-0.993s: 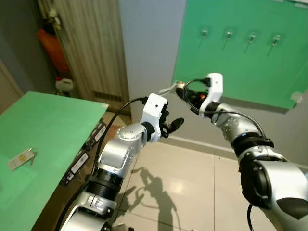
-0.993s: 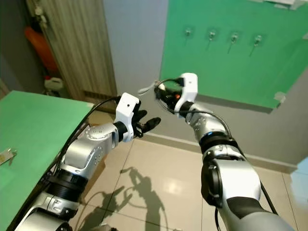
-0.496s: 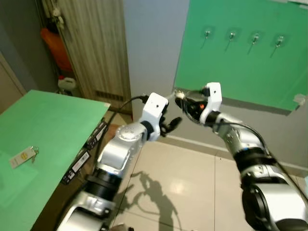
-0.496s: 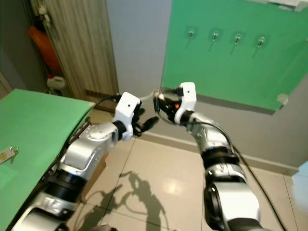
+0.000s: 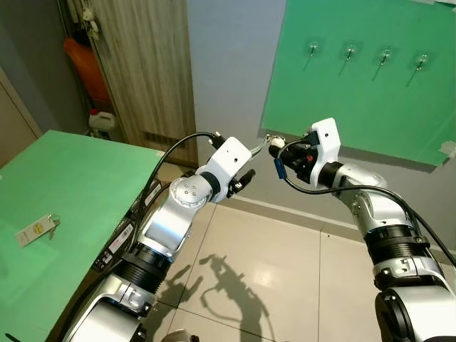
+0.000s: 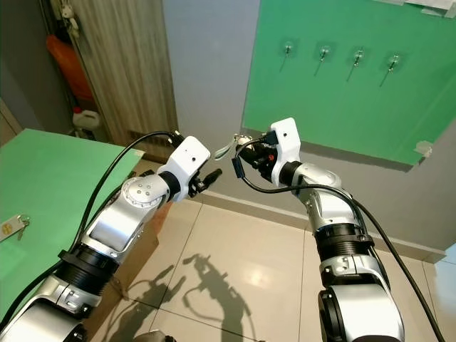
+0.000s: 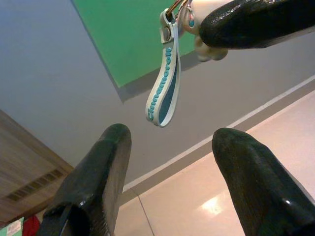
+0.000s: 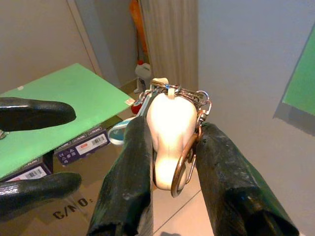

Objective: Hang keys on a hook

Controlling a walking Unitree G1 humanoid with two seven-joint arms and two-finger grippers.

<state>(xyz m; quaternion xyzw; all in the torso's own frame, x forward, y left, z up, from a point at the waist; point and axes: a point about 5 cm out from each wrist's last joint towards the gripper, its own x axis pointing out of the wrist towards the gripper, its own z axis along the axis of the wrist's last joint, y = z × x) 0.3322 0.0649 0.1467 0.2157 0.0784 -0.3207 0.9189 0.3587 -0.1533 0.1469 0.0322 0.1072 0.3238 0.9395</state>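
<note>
While the right gripper (image 8: 167, 147) is clamped on the keys (image 8: 173, 140), a pale cream fob and its metal rings are pinched between the two black fingers (image 8: 129, 182). A white and teal strap (image 7: 163, 86) is hung from the bunch and is seen dangling just beyond the left gripper (image 7: 170, 162), whose jaws are spread wide with nothing between them. Both grippers are held close together in mid-air above the tiled floor (image 5: 271, 263), with the strap between them but touched only by the right one. Four hooks (image 5: 312, 50) are mounted in a row on the green board (image 5: 342, 100) on the wall, up and well apart from the keys. Open space is left between the grippers and the board's lower edge. A green table (image 5: 64, 185) is placed to the robot's left, and a second tagged key (image 5: 35, 229) is laid on it.
</note>
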